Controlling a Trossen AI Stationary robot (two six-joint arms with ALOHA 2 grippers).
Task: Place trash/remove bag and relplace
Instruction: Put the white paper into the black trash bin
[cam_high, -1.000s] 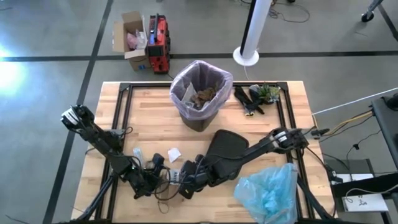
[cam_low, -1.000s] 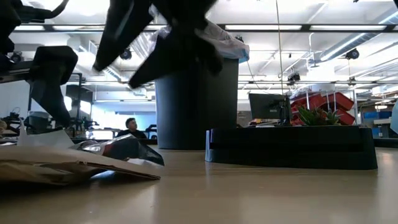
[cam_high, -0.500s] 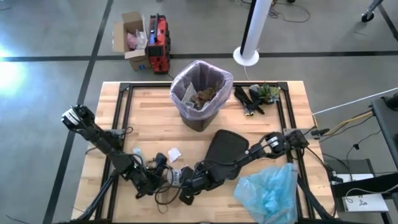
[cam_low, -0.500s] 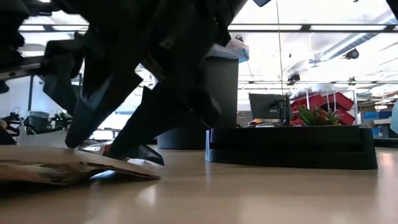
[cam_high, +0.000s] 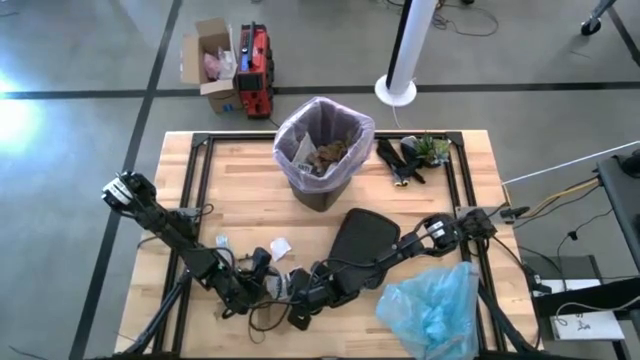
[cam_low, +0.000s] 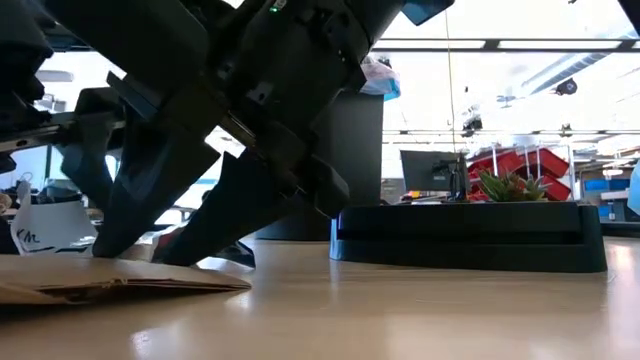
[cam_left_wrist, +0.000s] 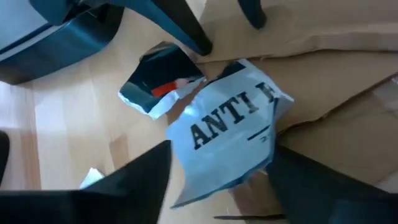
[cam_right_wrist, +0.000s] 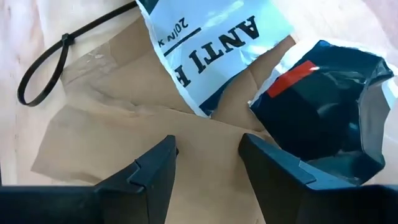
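Observation:
The black bin (cam_high: 320, 165) with the pink bag (cam_high: 345, 120) stands at the table's far middle, with brown trash (cam_high: 328, 152) inside. Near the front edge a brown paper sheet (cam_right_wrist: 124, 118), a white printed wrapper (cam_left_wrist: 227, 127) and a dark wrapper (cam_right_wrist: 323, 106) lie together. My left gripper (cam_left_wrist: 221, 149) is open, one finger on each side of the white wrapper's end. My right gripper (cam_right_wrist: 208, 146) is open and low over the brown paper, close beside my left gripper (cam_high: 265, 280). My left gripper has the white wrapper's end (cam_left_wrist: 249, 168) between its open fingers, close to both; I cannot tell whether they touch it. My right gripper comes slanting down from the right, and its spread fingertips (cam_low: 110, 245) meet the brown paper (cam_low: 150, 280), which lies flat on the table.
A crinkly light blue bag (cam_high: 430, 310) lies at the front right. A black-and-green clump (cam_high: 410, 155) sits right of the bin. A looped black tie (cam_right_wrist: 43, 74) lies by the brown paper. White scraps (cam_high: 280, 248) lie nearer the middle. A black frame (cam_high: 200, 180) edges the table.
My right gripper has come down from above the table onto the brown paper, which now lies flatter than before. My left gripper has stayed beside it by the wrappers.

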